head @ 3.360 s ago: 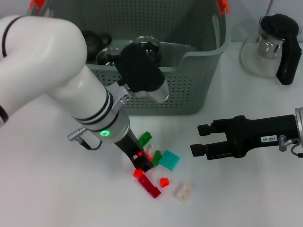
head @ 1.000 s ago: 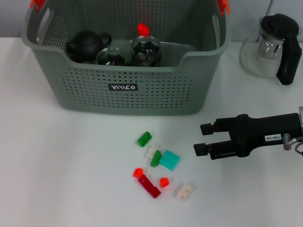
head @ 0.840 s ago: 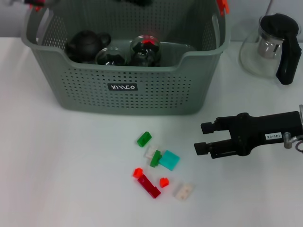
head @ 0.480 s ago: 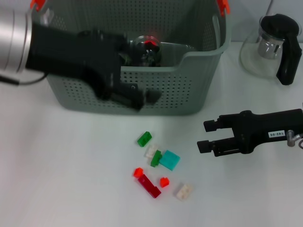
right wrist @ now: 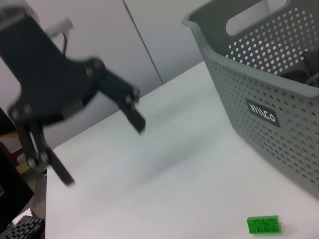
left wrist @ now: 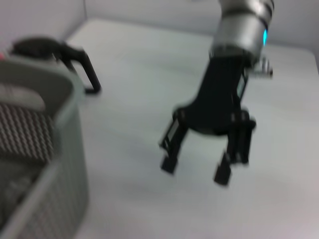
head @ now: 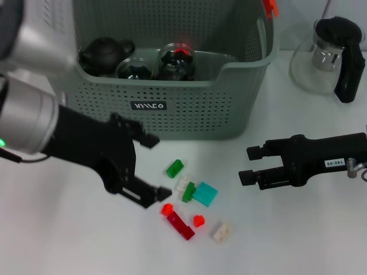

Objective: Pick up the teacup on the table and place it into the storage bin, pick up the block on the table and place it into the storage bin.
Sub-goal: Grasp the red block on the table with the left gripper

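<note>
The grey-green storage bin (head: 189,114) stands at the back, also in the right wrist view (right wrist: 279,94). Inside it are a black teapot (head: 103,50) and two glass teacups (head: 135,69), one with a red block (head: 180,48) on top. Several loose blocks lie on the table in front: green (head: 175,168), teal (head: 205,193), red (head: 167,209) and white (head: 222,231). My left gripper (head: 156,167) hovers open just left of the blocks, with nothing between its fingers. My right gripper (head: 248,165) is open to the right of them, also in the left wrist view (left wrist: 197,167).
A glass teapot with a black handle (head: 332,54) stands at the back right, close to the right arm. The left arm covers the bin's front left corner. One green block (right wrist: 263,225) shows in the right wrist view.
The left arm has come up from the table beside the blocks, gripper open. The red block has settled in the bin. The right gripper drifted slightly right.
</note>
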You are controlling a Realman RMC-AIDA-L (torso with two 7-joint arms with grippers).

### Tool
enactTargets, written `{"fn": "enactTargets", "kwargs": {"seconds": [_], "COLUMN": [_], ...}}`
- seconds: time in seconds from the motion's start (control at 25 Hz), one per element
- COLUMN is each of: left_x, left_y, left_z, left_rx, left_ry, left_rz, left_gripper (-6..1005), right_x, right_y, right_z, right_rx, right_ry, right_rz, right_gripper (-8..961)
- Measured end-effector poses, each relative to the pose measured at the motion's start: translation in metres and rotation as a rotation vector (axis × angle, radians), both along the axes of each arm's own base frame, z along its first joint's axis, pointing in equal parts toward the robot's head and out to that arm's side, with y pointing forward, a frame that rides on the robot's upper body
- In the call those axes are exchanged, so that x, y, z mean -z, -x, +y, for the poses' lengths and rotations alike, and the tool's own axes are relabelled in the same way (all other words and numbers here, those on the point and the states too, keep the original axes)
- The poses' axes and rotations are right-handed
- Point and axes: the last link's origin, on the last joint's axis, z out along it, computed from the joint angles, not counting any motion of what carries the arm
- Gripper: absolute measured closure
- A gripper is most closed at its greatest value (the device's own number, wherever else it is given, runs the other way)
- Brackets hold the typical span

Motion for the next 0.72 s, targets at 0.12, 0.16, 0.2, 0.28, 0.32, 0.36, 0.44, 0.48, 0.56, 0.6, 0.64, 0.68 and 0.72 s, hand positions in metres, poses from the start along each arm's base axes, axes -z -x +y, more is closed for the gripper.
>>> {"fn": "enactTargets", "kwargs": {"seconds": [0.12,0.16,0.2,0.28,0.32,0.36,0.44,0.48,0.56,0.6,0.64,0.68,0.72], "left_x": [0.014,0.021,0.024,0.033,0.037,0.041,0.050,0.054,0.061,0.063,0.067,0.070,0.073], "left_y": [0.011,0.016,0.018,0.025,0.027,0.030,0.034,0.035,0.036,0.037,0.037,0.037,0.037], "left_z": [0.004,0.007,0.009,0.014,0.017,0.020,0.027,0.030,0.036,0.037,0.040,0.041,0.042], "left_rx": [0.026,0.042,0.050,0.080,0.101,0.117,0.161,0.185,0.219,0.230,0.251,0.268,0.280], "left_ry": [0.049,0.068,0.074,0.099,0.106,0.112,0.107,0.099,0.086,0.084,0.079,0.079,0.081], "left_rz": [0.060,0.086,0.098,0.136,0.155,0.171,0.210,0.233,0.267,0.278,0.293,0.305,0.311], "left_gripper": [50,50,50,50,50,51,51,51,51,51,51,51,51], "right_x": [0.001,0.001,0.001,0.002,0.002,0.002,0.003,0.004,0.005,0.005,0.005,0.005,0.005], "right_y": [0.000,0.000,0.000,0.000,0.000,0.001,0.001,0.002,0.002,0.002,0.003,0.003,0.003], "right_z": [0.000,0.000,0.000,0.000,0.000,0.000,0.000,0.000,0.000,0.000,0.000,0.000,0.000], "right_rx": [0.002,0.003,0.003,0.003,0.003,0.004,0.005,0.005,0.008,0.009,0.011,0.013,0.016], "right_ry": [-0.001,-0.001,-0.001,0.000,0.000,-0.001,-0.002,-0.001,0.001,0.001,0.001,0.002,0.000], "right_rz": [0.001,0.002,0.002,0.003,0.004,0.004,0.005,0.007,0.009,0.009,0.010,0.012,0.014], "right_gripper": [129,129,129,129,129,129,129,130,130,130,130,130,130]}}
